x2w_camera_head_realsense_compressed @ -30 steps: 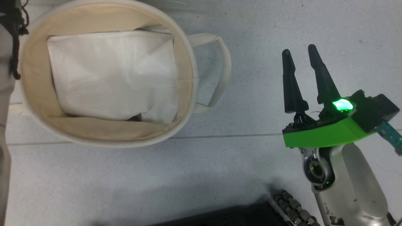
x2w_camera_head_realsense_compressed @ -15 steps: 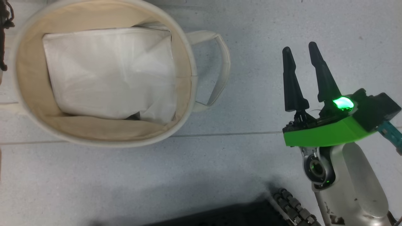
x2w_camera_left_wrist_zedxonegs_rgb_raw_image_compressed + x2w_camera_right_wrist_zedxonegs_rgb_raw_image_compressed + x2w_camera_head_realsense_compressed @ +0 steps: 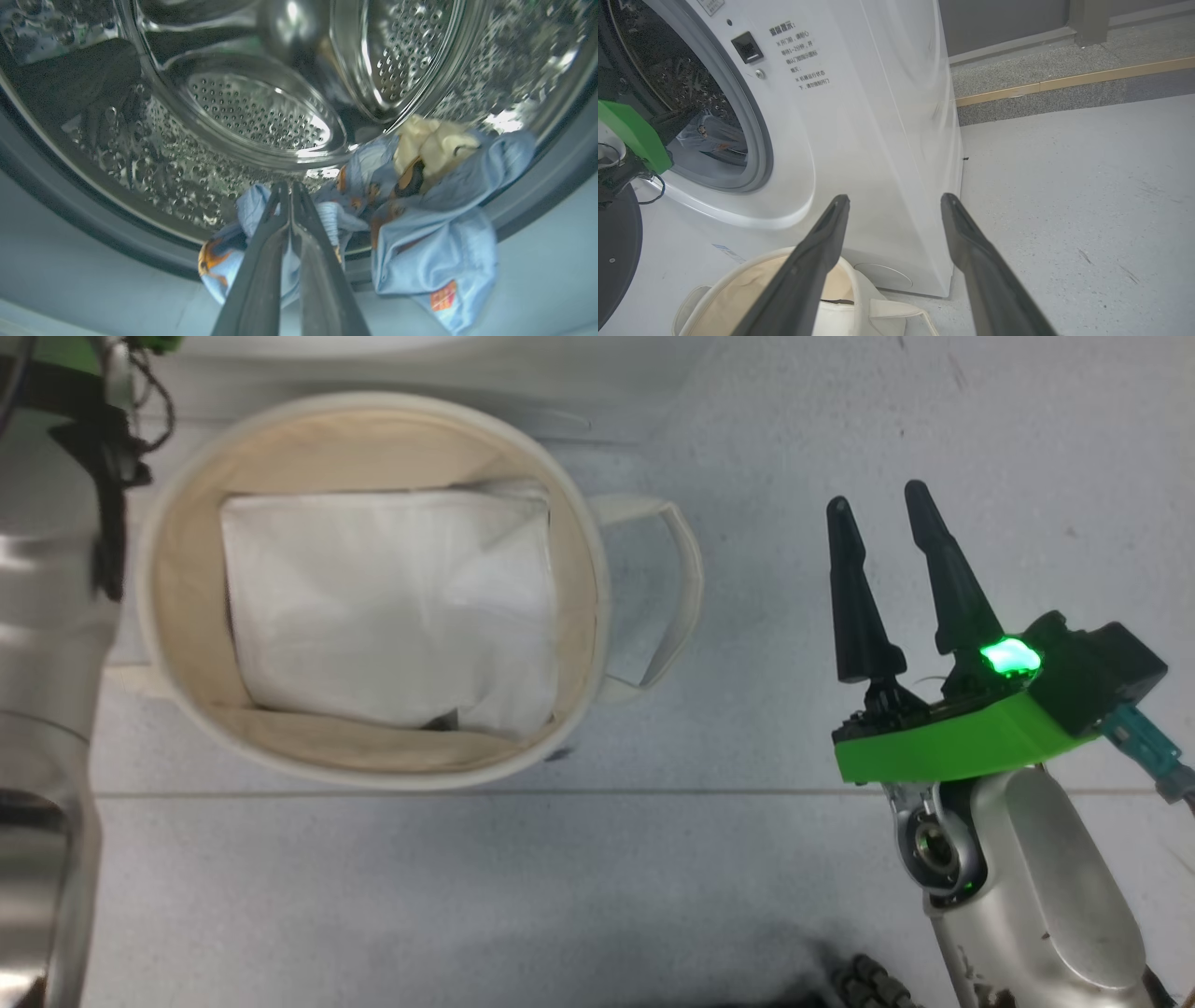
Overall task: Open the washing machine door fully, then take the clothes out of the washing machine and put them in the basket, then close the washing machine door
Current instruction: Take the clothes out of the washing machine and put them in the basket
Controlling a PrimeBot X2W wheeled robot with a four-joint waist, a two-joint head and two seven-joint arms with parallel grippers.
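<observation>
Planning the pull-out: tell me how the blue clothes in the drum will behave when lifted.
Probably floppy: the clothes lie crumpled and sag over the gasket. Likely light, being thin fabric. They may trail, since the pieces look bunched together.

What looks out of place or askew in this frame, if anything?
The clothes spill over the washing machine's grey gasket, hanging half out of the opening beside the left hand's closed fingers. The basket holds a plain white sheet and no printed garments. Nothing looks damaged.
</observation>
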